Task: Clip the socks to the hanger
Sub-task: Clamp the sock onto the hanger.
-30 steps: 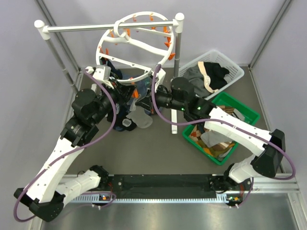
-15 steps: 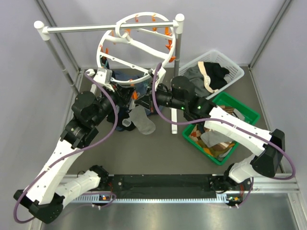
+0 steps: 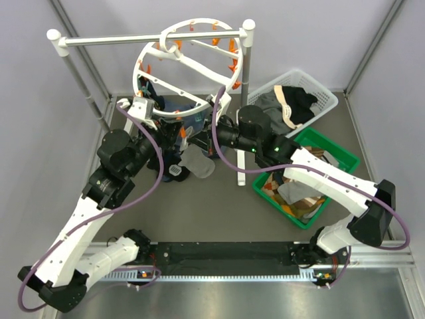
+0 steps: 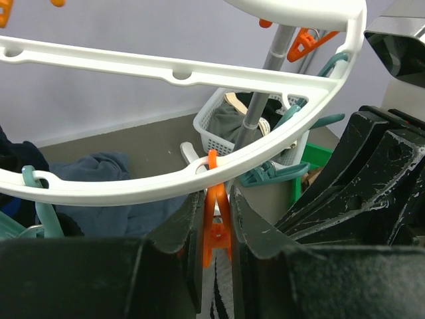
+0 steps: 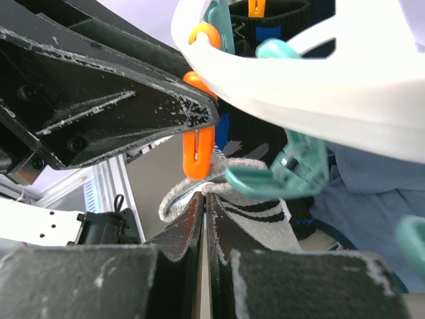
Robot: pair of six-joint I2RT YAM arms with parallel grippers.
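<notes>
Orange clip, hanging from the rim of the hanger, is pinched between the two fingers of the left gripper in the left wrist view.

From the right wrist, the right gripper is closed tight on the cuff of the light grey sock, just below that clip's lower end, with a teal clip beside it.

From above, the hanger hangs on the white rack, and both grippers meet beneath its near rim. The sock had swung outward half a second ago and now hangs closer in, beside dark socks.
</notes>
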